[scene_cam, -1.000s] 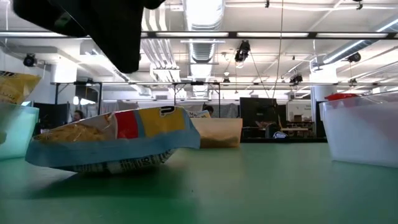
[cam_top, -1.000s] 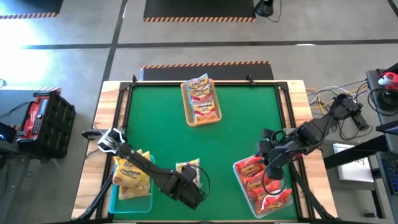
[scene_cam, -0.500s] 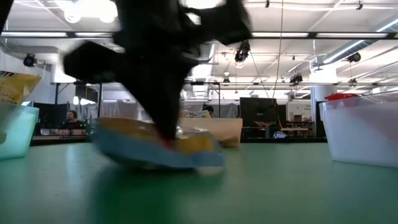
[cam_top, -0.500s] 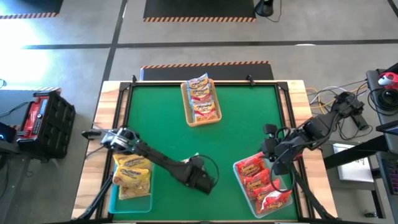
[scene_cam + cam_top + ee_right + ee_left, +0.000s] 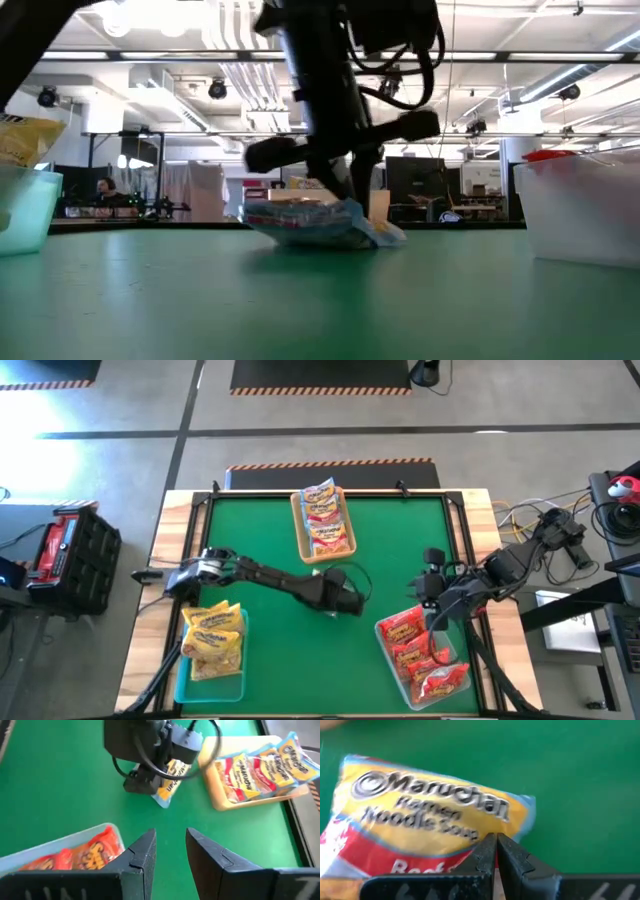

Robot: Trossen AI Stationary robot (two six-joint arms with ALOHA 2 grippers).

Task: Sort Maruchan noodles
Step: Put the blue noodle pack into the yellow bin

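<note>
A Maruchan noodles packet (image 5: pixel 425 815), yellow with a red band and a pale blue edge, lies near the table's middle (image 5: pixel 320 220), just short of the tan tray (image 5: pixel 325 525). My left gripper (image 5: pixel 496 840) is shut and slants down onto it (image 5: pixel 345 600). My right gripper (image 5: pixel 170 845) hangs open over the far end of the clear tray of red packets (image 5: pixel 420 655), with nothing between its fingers. More yellow packets (image 5: pixel 212 640) lie in the teal tray at the near left. My left gripper has its shut fingertips on the packet's printed face at the red band (image 5: pixel 465 857), near one long edge. The fingers slant down from above, coming from the table's left. Whether they pinch a fold of the wrapper or only press on it does not show. The packet's underside rests on the table (image 5: pixel 330 240).
The tan tray at the far middle holds several yellow-and-red packets (image 5: pixel 255 767). The clear tray's wall (image 5: pixel 580 220) stands at the right. Green table surface (image 5: pixel 260 530) lies bare between the trays. A raised wooden frame (image 5: pixel 470 510) runs round the table.
My left gripper has swept from the near edge toward the table's middle and the tan tray, sinking a little and staying shut. The packet has gone along with it, sliding and tilting on the way, and now lies flat. My right gripper has rolled at the wrist and moved a little toward the far side.
</note>
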